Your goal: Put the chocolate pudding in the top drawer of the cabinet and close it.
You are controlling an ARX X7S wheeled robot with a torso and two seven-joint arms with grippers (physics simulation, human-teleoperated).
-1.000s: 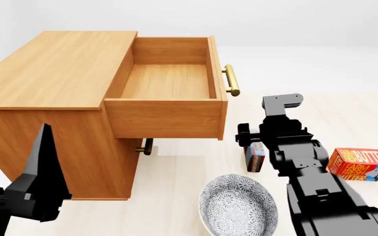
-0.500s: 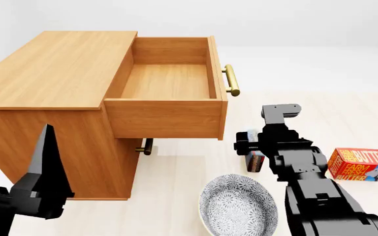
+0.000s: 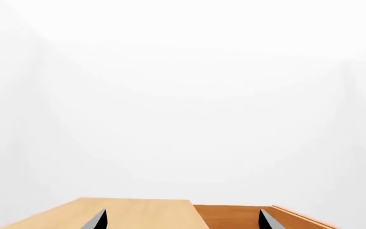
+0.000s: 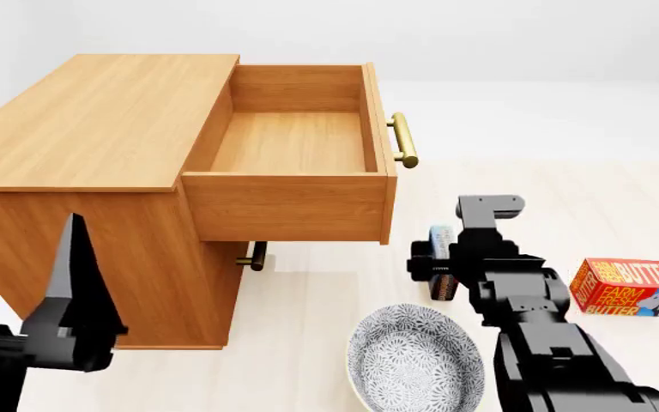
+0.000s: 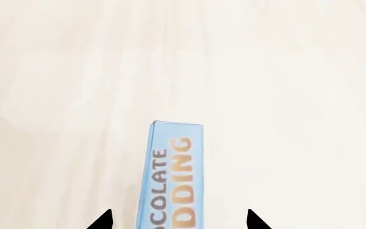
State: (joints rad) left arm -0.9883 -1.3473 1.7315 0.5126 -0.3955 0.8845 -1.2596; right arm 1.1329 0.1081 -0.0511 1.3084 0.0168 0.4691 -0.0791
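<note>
1. Choc pudding (image 5: pixel 175 179) is standing on its thin edge on the pale floor, w/ its light-blue narrow face and orange lettering facing up at the right wrist cam. In the head view the pudding (image 4: pixel 441 239) is peeking out just past the right arm, between the cabinet front and the butter box. On edge like this it's offering two flat sides for a pinch, probably why the approach is from above.
2. Right gripper (image 5: pixel 179 220) is hovering over it w/ fingertips spread apart, one on each side of the box, nothing clamped yet. Looks like the pre-grasp step; the thin cardboard box could tip if one finger is touching first.
3. Top drawer (image 4: pixel 292 142) is pulled fully out, empty, w/ smooth wood floor and walls and a brass bar handle (image 4: pixel 404 140), so it's ready to receive.
4. Cabinet (image 4: pixel 89 120) is boxy, light-brown wood w/ a flat top.
5. Patterned bowl (image 4: pixel 414 358) is sitting near the arm; orange-red butter box (image 4: pixel 626 287) is lying well apart to the right.
6. Left gripper (image 3: pixel 181 220) is idling beside the cabinet, tips apart, holding nothing.
</note>
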